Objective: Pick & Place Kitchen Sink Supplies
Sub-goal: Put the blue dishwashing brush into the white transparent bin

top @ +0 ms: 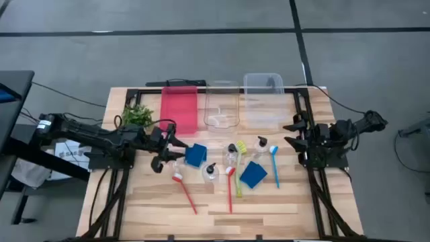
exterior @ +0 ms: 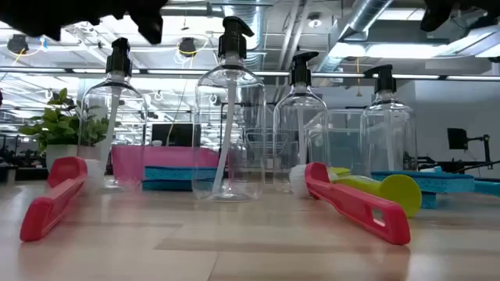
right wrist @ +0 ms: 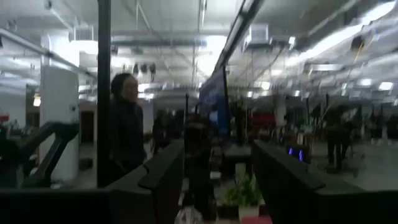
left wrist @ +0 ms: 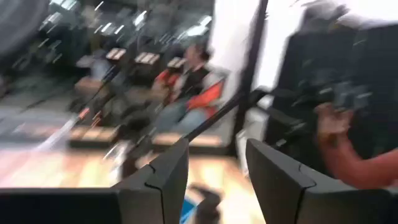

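Four clear pump bottles stand on the table: one [top: 176, 163] by my left gripper, and others [top: 211, 172], [top: 230, 156], [top: 261, 149]. Two blue sponges [top: 195, 154], [top: 253, 174] lie flat. Two red brushes [top: 185, 191], [top: 230, 189], a yellow-green brush [top: 239, 171] and a blue brush [top: 274, 165] lie among them. My left gripper [top: 173, 149] is open and empty, raised above the leftmost bottle [exterior: 117, 117] and beside the left sponge; its fingers [left wrist: 214, 180] stand apart. My right gripper [top: 294, 133] is open and empty at the table's right edge.
A red tray [top: 179, 107] and two clear bins [top: 222, 106], [top: 263, 94] stand along the far edge, with a small green plant [top: 138, 115] at the far left. Bare wood lies along the near edge. People show in the room beyond the table.
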